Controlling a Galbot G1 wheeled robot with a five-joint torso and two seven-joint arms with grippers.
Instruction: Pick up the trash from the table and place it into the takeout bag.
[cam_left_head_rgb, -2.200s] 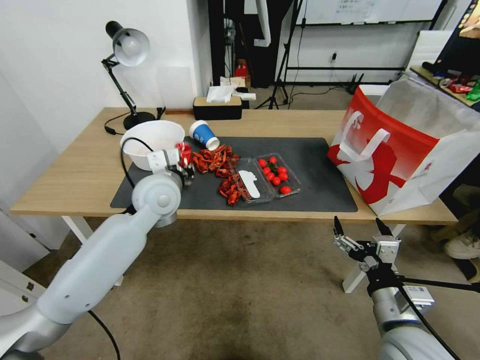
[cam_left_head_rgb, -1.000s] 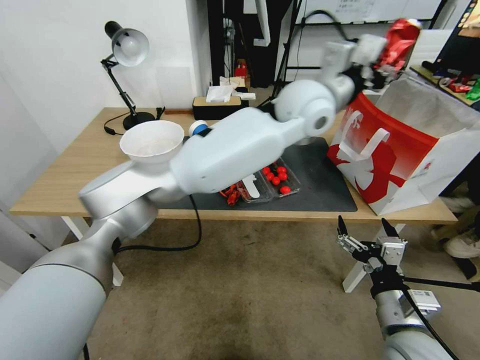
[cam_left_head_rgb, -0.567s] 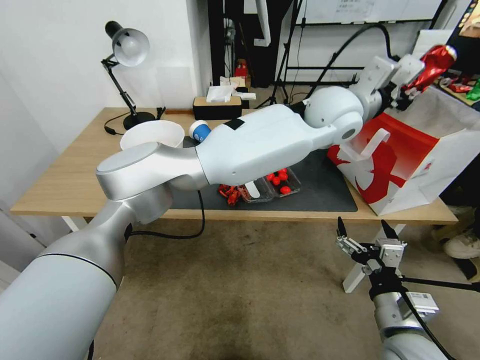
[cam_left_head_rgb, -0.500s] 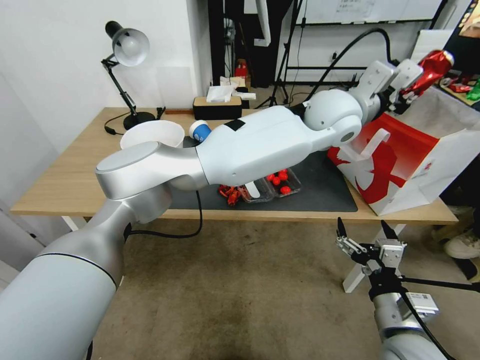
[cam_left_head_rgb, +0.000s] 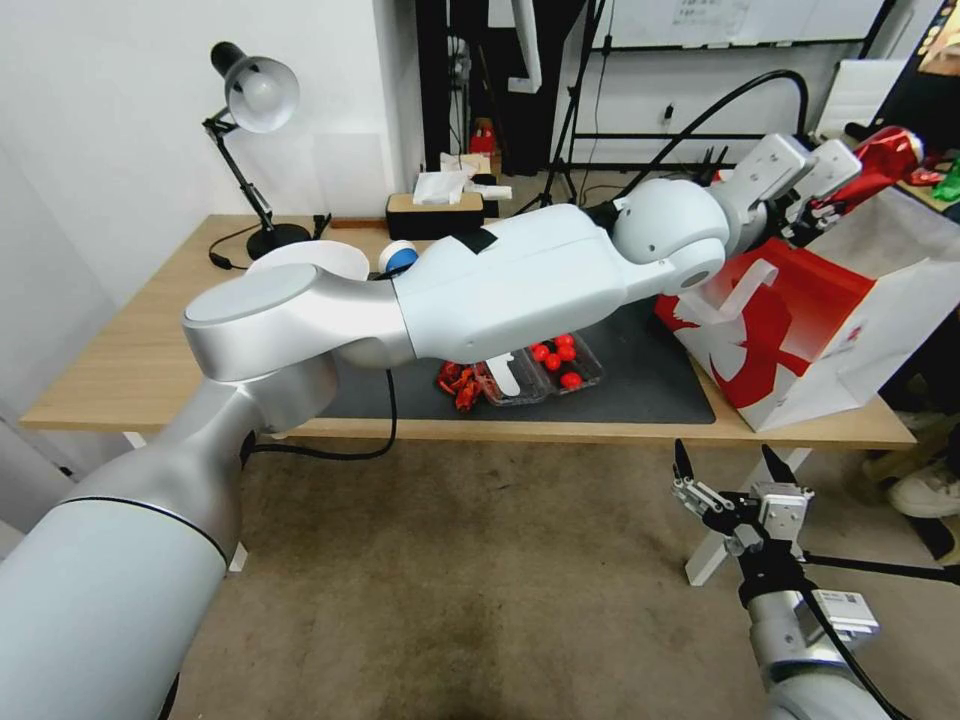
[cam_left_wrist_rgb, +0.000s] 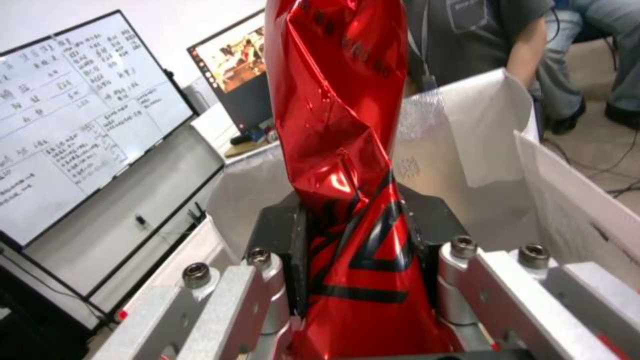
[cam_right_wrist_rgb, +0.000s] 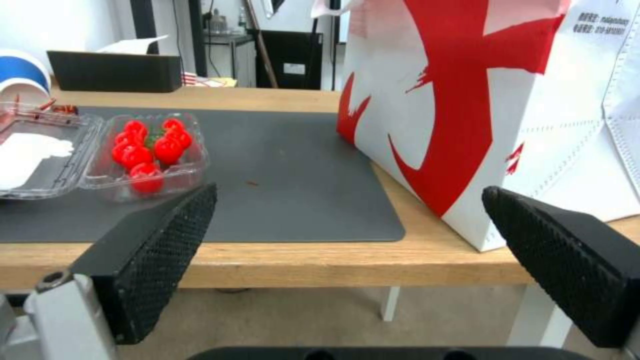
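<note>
My left arm reaches across the table (cam_left_head_rgb: 130, 360) to the takeout bag (cam_left_head_rgb: 800, 330), a boxy red and white paper bag at the right end. My left gripper (cam_left_head_rgb: 845, 185) is shut on a dented red drink can (cam_left_head_rgb: 888, 156), held just over the bag's open top. In the left wrist view the can (cam_left_wrist_rgb: 340, 125) stands clamped in the left gripper (cam_left_wrist_rgb: 353, 260), with the bag's grey inside (cam_left_wrist_rgb: 467, 165) behind it. A blue paper cup (cam_left_head_rgb: 401, 258) lies on the dark mat (cam_left_head_rgb: 650, 385), partly hidden by the arm. My right gripper (cam_left_head_rgb: 727, 470) is held open just in front of the table's front edge.
A clear tray of red tomatoes (cam_left_head_rgb: 560, 365) and red crumpled scraps (cam_left_head_rgb: 455, 385) lie mid-mat. A white bowl (cam_left_head_rgb: 300, 255) sits behind my left arm. A desk lamp (cam_left_head_rgb: 250, 100) and tissue box (cam_left_head_rgb: 435, 212) stand at the back. The right wrist view faces the bag's side (cam_right_wrist_rgb: 453, 100).
My left arm lifted the red can from the left of the mat and swung it right across the table. It now sits higher, at the bag's mouth. The right arm stayed put.
</note>
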